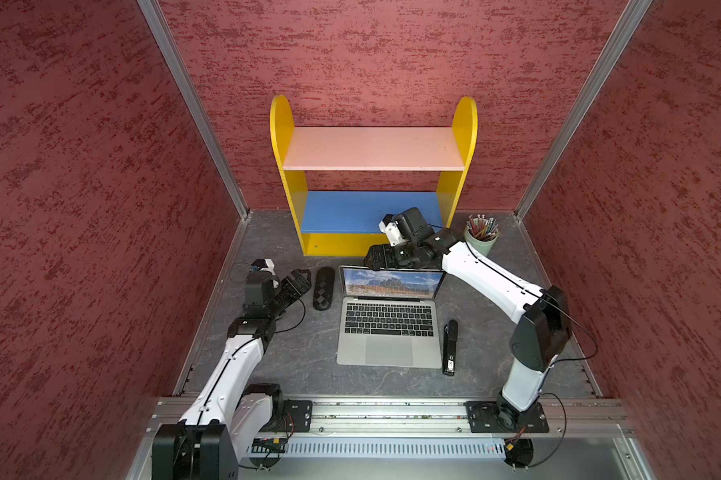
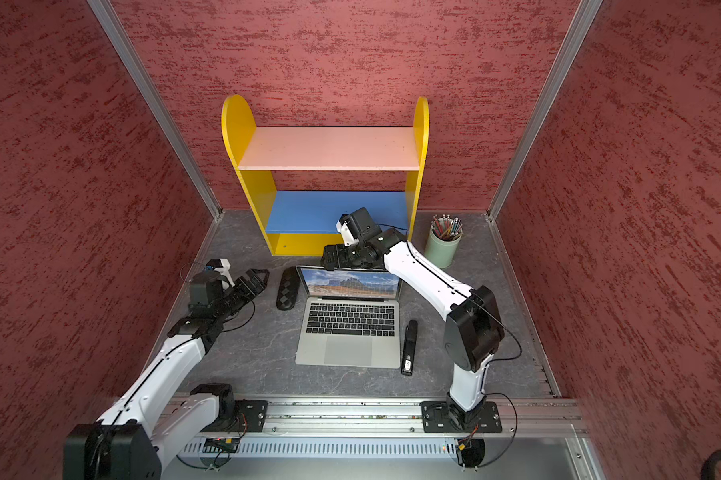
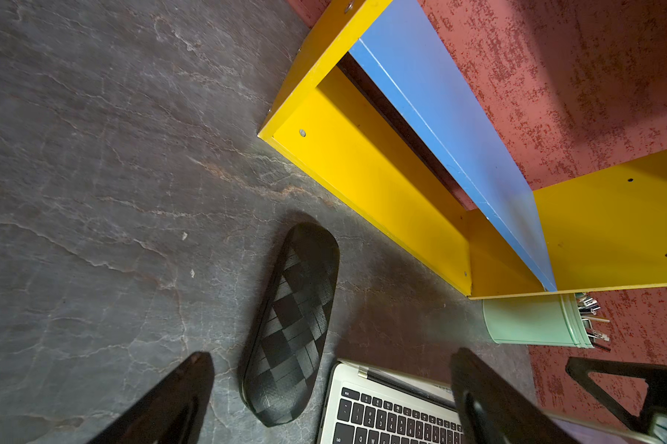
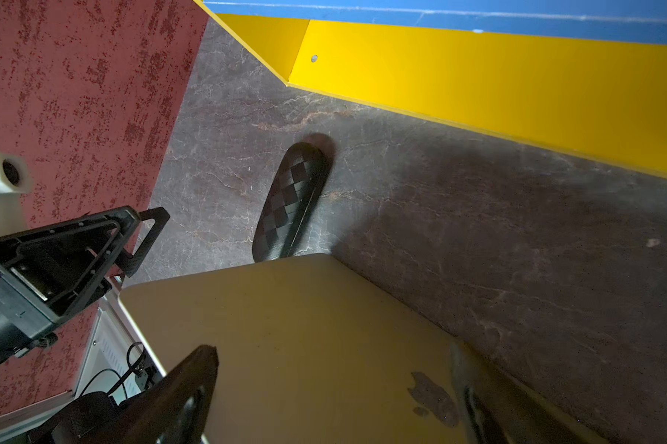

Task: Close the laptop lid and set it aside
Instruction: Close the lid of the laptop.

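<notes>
The laptop (image 1: pixel 390 328) sits open at the centre of the table (image 1: pixel 275 361), the laptop lid (image 1: pixel 392 284) propped upright with its screen facing the near edge. The right gripper (image 1: pixel 373 257) hangs at the lid's top edge on the far side, jaws spread wide and grasping nothing; whether a finger touches the lid's back cannot be told. The left gripper (image 1: pixel 300 279), equally wide and empty, hovers left of the black case (image 1: pixel 323 288). Folding the lid appears next: a slow push toward the near side, high on its back, should keep the base from skidding toward the stapler (image 1: pixel 450 347).
</notes>
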You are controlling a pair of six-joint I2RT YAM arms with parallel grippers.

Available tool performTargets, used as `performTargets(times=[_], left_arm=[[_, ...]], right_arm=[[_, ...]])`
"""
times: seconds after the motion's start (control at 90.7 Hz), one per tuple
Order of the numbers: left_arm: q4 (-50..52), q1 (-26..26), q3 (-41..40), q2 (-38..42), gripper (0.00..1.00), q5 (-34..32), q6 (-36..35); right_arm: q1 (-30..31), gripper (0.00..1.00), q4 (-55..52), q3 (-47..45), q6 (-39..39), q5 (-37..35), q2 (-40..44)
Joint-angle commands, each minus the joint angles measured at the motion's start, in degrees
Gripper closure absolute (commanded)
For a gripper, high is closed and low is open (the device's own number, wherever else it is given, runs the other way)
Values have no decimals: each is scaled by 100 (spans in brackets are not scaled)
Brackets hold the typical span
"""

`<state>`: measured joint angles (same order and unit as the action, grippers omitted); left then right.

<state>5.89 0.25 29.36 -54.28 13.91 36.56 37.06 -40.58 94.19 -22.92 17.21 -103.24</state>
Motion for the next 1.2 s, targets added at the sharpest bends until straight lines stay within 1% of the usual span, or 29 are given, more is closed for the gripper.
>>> performTargets(times=[0.0,1.19], left_arm=[[-189,-16,104,-31,0,58,-105],[-229,-12,96,-64,0,94,-96]], right_arm=[[178,2,-230,-245,-35,-22,134],[484,1,153,-1326,-321,104,774]])
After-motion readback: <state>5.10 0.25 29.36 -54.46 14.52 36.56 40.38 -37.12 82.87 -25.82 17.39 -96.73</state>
